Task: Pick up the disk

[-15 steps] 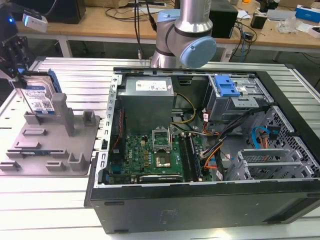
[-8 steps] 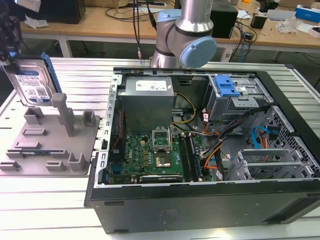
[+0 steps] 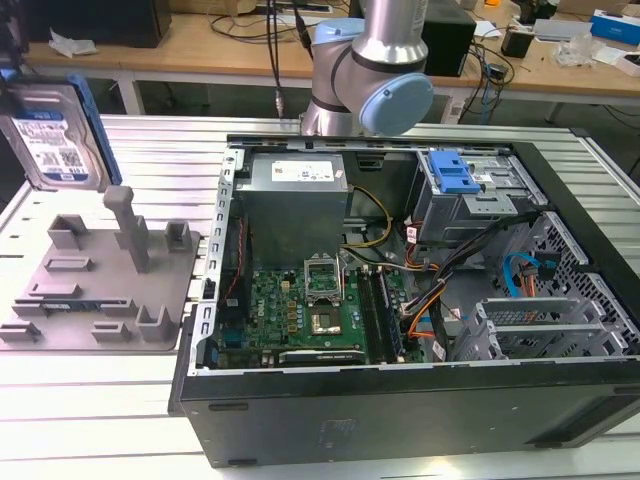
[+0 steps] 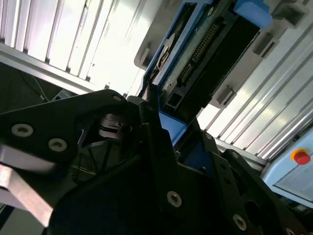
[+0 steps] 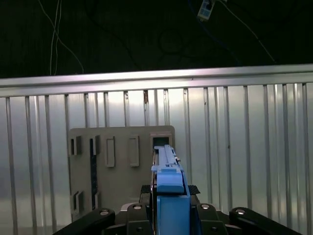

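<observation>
Gripper [image 5: 168, 215]: clamped on the disk's blue-railed edge, seen in both wrist views.
Disk [image 3: 55, 135]: held upright in the air at about 10 o'clock in the exterior view, label facing the camera, clear of the holder tray.
Holder tray [image 3: 95, 285]: grey, on the slatted table [image 3: 150, 150] at 9 o'clock.
Computer case [image 3: 400, 300]: open, centre to 3 o'clock.
Arm [image 3: 370, 70]: 12 o'clock, behind the case.

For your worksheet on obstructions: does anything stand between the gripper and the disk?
Nothing visible does. In both wrist views the gripper is already shut on the disk, which the exterior view shows lifted above the grey holder tray.
</observation>
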Tool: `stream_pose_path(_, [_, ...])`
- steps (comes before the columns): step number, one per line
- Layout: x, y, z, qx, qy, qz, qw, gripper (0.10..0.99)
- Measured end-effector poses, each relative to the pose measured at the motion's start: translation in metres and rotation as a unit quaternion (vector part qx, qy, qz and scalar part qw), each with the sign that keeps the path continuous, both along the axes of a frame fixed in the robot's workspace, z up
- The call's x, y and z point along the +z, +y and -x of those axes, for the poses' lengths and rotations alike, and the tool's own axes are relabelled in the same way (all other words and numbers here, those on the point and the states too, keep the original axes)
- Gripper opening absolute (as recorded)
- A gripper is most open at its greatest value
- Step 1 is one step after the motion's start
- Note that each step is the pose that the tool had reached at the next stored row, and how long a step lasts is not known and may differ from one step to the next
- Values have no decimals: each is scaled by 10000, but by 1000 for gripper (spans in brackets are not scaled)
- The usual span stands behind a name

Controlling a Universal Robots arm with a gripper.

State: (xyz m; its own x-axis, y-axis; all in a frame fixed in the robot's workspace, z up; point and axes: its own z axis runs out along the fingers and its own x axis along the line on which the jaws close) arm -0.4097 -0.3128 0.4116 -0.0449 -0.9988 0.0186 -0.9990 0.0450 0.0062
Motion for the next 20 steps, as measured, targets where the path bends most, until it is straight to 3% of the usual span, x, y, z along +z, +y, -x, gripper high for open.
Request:
stream_pose_path(2, [114,-1,0,0,0,0,10000,369])
stream_pose_path(7, [598,-3,-3,5,0,-1,10000,369])
stream_pose_path(11, [778,-5,-9,10,0,-10,10000,369])
stream_pose_path(12, [812,-5,-10,12,1,-24,10000,369])
stream_pose_path(20, [811,-5,-9,25,0,-32,10000,369])
